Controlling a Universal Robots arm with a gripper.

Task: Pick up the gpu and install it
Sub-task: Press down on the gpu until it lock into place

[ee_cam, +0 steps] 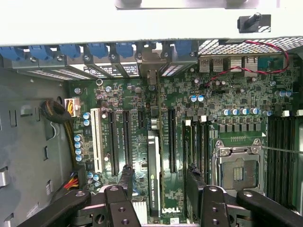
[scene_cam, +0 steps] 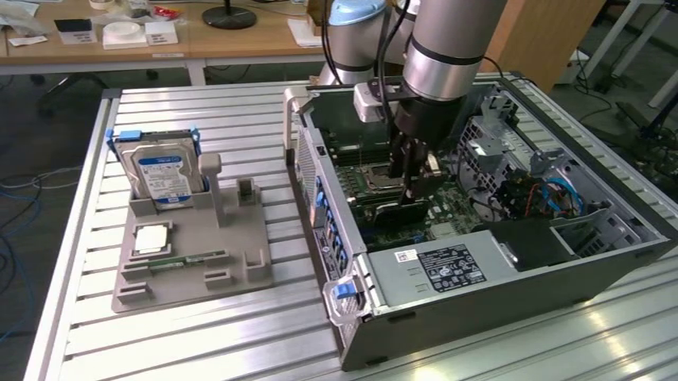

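The gpu (ee_cam: 154, 161) stands on edge in a motherboard slot inside the open computer case (scene_cam: 317, 171). It is a thin black card with a printed label along its top edge. In the exterior view it is a dark card (scene_cam: 394, 214) below the arm. My gripper (ee_cam: 159, 177) hangs right over it with the jaws open. One black finger (ee_cam: 126, 176) is on each side of the card, and a gap shows between each finger and the card. In the exterior view my gripper (scene_cam: 414, 181) reaches down into the middle of the case.
A grey fixture (scene_cam: 244, 274) on the slatted table holds a silver hard drive (scene_cam: 161, 171), a CPU chip (scene_cam: 152, 238) and a memory stick (scene_cam: 190, 259). In the case are the power supply (scene_cam: 445, 266), the empty CPU socket (ee_cam: 239, 170), several empty expansion slots (ee_cam: 111, 142) and cables (scene_cam: 545, 194).
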